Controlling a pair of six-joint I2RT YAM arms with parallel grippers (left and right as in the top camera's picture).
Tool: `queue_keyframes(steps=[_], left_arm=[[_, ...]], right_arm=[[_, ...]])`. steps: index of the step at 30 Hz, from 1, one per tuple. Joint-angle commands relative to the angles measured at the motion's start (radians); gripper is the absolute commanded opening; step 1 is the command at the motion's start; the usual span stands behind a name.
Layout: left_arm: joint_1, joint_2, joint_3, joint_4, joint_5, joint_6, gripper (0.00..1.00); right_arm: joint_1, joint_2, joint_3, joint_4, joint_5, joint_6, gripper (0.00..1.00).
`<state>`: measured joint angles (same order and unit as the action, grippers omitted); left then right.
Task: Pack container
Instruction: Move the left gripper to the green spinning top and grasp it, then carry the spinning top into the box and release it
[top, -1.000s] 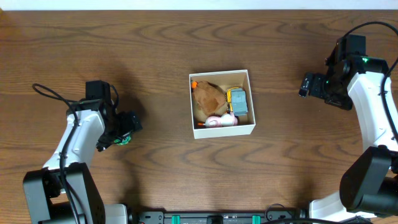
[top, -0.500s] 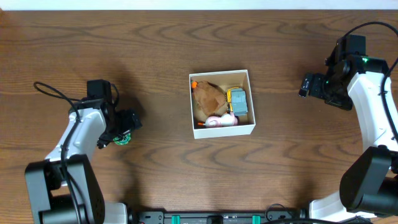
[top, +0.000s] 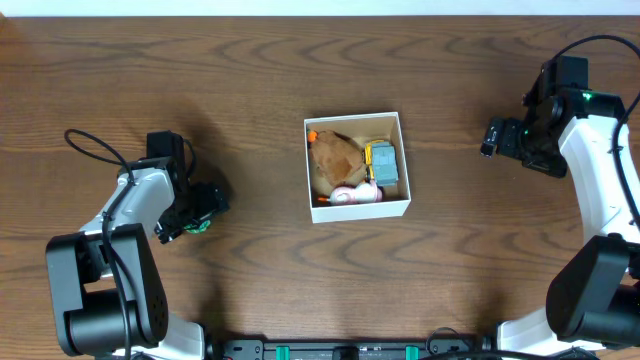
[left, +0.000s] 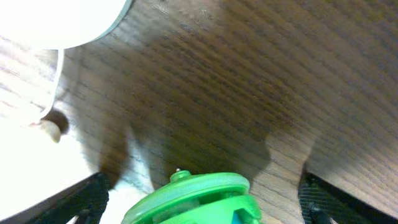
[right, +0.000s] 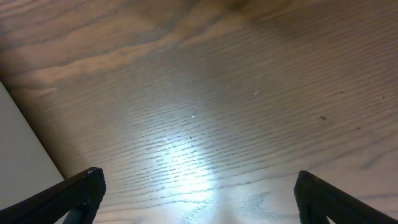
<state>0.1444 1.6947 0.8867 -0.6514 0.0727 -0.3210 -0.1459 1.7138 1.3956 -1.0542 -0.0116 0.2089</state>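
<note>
Overhead: the container (top: 362, 209) sits mid-frame, and the left gripper (top: 207, 203) hovers lower left over a green toy (top: 198, 226).

Left wrist: jaws spread wide with the toy between them, ungripped. It's rounded, so it could squirt out on closing.

Right wrist: the right gripper (right: 199, 186) is wide open, holding nothing.

Even overhead light; bright glare on the table (right: 186, 162), green toy (left: 193, 199) blurred

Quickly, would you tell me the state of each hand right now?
Left hand: open around a green toy, not gripped.
Right hand: open, empty.
</note>
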Motion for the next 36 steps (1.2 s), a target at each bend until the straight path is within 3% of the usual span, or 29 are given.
queue_keyframes(steps=[1,11,36], left_arm=[[0.007,0.015,-0.004,-0.014,-0.005,0.002,0.85],[0.007,0.015,-0.004,-0.017,-0.005,0.002,0.62],[0.007,-0.021,0.030,-0.005,-0.005,0.002,0.51]], right_arm=[[-0.003,0.002,-0.005,-0.001,-0.005,-0.008,0.99],[-0.003,0.002,-0.005,-0.001,-0.005,-0.008,0.99],[-0.003,0.002,-0.005,-0.001,-0.005,-0.008,0.99]])
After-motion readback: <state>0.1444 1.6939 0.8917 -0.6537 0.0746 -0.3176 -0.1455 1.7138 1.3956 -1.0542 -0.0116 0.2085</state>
